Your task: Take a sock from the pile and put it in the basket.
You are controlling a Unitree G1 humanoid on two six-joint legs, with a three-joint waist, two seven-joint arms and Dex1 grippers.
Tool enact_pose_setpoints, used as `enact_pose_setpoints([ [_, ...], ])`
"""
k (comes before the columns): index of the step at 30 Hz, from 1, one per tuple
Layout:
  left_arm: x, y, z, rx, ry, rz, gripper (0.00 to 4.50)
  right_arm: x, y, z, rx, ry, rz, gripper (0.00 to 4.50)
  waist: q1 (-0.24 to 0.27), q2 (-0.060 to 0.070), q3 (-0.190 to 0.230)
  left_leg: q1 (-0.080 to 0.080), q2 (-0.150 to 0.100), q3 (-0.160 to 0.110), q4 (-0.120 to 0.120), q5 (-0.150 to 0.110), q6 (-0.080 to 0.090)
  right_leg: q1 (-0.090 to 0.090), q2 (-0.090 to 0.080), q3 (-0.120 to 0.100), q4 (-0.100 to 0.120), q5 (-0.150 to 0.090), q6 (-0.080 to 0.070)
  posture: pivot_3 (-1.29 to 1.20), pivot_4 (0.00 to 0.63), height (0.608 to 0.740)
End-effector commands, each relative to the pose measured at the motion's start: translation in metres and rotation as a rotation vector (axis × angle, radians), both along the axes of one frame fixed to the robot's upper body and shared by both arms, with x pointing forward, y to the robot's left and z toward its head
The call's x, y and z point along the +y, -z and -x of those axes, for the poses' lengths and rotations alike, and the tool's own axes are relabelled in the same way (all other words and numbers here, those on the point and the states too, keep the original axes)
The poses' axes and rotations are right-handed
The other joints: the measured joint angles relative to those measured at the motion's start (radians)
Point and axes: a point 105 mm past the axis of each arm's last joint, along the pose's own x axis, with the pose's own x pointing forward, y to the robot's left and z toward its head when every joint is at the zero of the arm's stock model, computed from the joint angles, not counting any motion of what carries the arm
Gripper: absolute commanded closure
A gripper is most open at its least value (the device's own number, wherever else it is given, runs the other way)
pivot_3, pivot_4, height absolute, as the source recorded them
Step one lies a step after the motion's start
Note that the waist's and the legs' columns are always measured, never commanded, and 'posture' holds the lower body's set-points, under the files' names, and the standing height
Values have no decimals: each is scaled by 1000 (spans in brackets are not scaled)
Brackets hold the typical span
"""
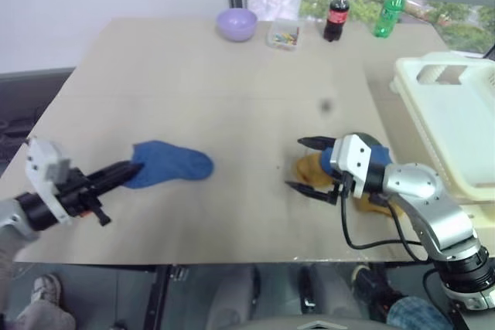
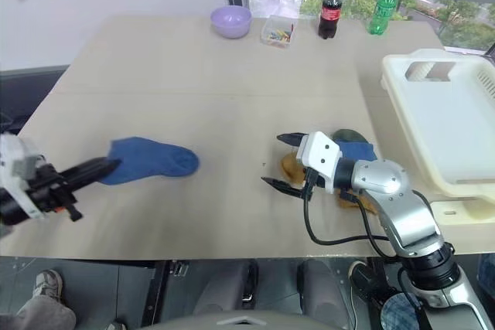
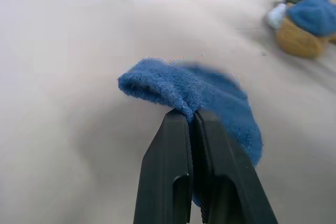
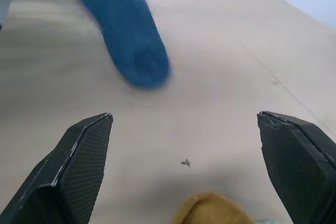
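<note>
Left gripper pinched shut on the sock's cuff, the sock well left of the pile and far from the basket; right gripper, fingers spread wide and empty, just beside the pile.

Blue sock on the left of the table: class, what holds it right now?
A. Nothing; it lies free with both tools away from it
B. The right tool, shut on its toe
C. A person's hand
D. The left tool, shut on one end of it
D: the left tool has its black fingers pressed together on an end of the sock, while the right tool stands open by the pile.
</note>
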Motion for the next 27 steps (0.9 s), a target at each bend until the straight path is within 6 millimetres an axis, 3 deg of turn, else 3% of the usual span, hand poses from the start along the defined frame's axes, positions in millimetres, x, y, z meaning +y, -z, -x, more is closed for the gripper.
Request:
enact_pose_setpoints([
  [1, -22, -47, 8, -6, 151, 4, 4415, 0, -11, -2, -36, 2, -42, 0, -1, -1, 0, 0, 0, 0, 0, 0, 0, 0, 0, 0, 0, 0, 0, 0, 150, 740],
  [3, -38, -35, 5, 60, 194, -36, 4415, 0, -13, -3, -38, 9, -47, 0, -2, 5, 3, 1, -1, 0, 0, 0, 0, 1, -1, 0, -1, 0, 0, 0, 150, 740],
  [7, -74, 13, -8, 199, 211, -99, 4415, -2, -13, -4, -42, 30, -38, 0, -2, 6, 4, 1, -1, 0, -1, 0, 0, 1, 0, 1, 0, 2, 4, 0, 150, 740],
  [9, -90, 42, -20, 224, 188, -146, 4415, -5, -14, -5, -43, 51, -38, 0, -1, 6, 4, 1, -1, 0, -1, 0, 0, 1, 0, 1, 1, 2, 4, 0, 150, 740],
  [11, -106, 55, -33, 222, 166, -119, 4415, -7, -14, -4, -39, 68, -41, 0, 2, 5, 4, 1, -1, 1, -1, 0, 0, 1, 1, 1, 1, 2, 4, 0, 150, 740],
  [14, -134, 55, -40, 204, 216, -32, 3450, -7, -14, -2, -29, 81, -43, 0, 2, 3, 4, 0, -1, 1, 1, 0, 0, 1, 1, 1, 2, 2, 4, 0, 150, 740],
  [16, -129, 55, -48, 170, 150, -67, 2353, -2, -14, 2, -12, 76, -45, 0, -4, 3, 4, 0, -1, 1, 1, 0, 0, 0, 1, 1, 2, 2, 4, 0, 150, 740],
  [19, -115, 50, -49, 150, 111, -50, 1381, 13, -14, 4, 22, 51, -70, 0, -7, 3, 4, 1, 0, 1, 0, 0, 0, 0, 2, 2, 3, 2, 4, 0, 150, 740],
  [24, -85, 46, -39, 126, 86, -68, 1381, 44, -10, -10, 78, 18, -69, 0, -10, 4, 5, 2, 1, 2, 0, 0, 0, -1, 4, 4, 4, 2, 4, 0, 150, 740],
  [27, -100, 39, -36, 77, 141, -26, 1381, 56, -12, -18, 86, -1, -63, 0, 0, 4, 5, 2, 0, 2, 1, 0, 0, 0, 3, 4, 3, 2, 4, 0, 150, 740],
])
